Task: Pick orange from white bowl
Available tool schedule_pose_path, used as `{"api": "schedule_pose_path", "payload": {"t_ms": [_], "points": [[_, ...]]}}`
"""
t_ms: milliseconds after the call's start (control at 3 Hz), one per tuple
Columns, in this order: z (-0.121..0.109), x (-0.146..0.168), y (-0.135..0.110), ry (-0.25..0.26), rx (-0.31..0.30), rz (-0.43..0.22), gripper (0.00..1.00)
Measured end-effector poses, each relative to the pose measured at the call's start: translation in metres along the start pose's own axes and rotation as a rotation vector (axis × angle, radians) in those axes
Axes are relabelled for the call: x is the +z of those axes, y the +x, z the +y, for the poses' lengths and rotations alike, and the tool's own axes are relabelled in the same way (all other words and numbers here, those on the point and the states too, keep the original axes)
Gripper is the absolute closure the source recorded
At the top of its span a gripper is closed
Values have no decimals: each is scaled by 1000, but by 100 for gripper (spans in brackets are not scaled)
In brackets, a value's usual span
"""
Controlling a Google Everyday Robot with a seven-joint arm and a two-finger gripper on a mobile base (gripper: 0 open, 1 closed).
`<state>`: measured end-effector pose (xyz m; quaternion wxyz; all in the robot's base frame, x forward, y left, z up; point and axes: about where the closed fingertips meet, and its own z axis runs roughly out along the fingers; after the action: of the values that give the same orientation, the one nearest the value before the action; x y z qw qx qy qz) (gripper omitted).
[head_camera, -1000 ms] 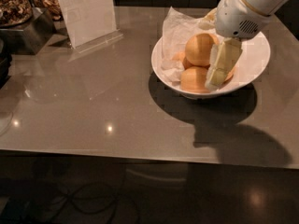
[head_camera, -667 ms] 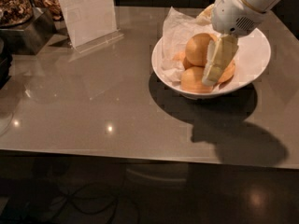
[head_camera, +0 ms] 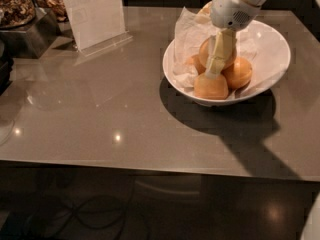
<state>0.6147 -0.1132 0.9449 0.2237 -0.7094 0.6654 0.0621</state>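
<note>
The white bowl (head_camera: 272, 46) stands on the right part of the grey table, lined with crumpled white paper. In it the orange (head_camera: 204, 52) sits at the middle left, with three smaller, deeper-orange fruits around it: one at the front (head_camera: 210, 87), one at the right (head_camera: 239, 73), one at the left (head_camera: 191, 61). My gripper (head_camera: 216, 66) reaches down from the upper right and hangs right at the orange, covering its middle. The white wrist (head_camera: 232, 9) is above the bowl's back rim.
A clear stand with a white sheet (head_camera: 95, 14) is at the back left. A tray of dark snacks (head_camera: 17, 6) stands at the far left corner. The table's front edge (head_camera: 150, 166) runs across the lower part of the view.
The gripper has moved left from the right side of the fruit pile to directly over the orange. The bowl and fruits have stayed put.
</note>
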Motion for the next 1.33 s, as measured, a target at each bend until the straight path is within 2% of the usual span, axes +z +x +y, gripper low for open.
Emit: {"api": "schedule_pose_path", "payload": {"t_ms": [667, 1000, 1333], "points": [[-12, 27, 28, -62, 51, 31, 0], [-13, 26, 45, -77, 71, 96, 0], [-13, 26, 46, -77, 72, 99, 34]]}}
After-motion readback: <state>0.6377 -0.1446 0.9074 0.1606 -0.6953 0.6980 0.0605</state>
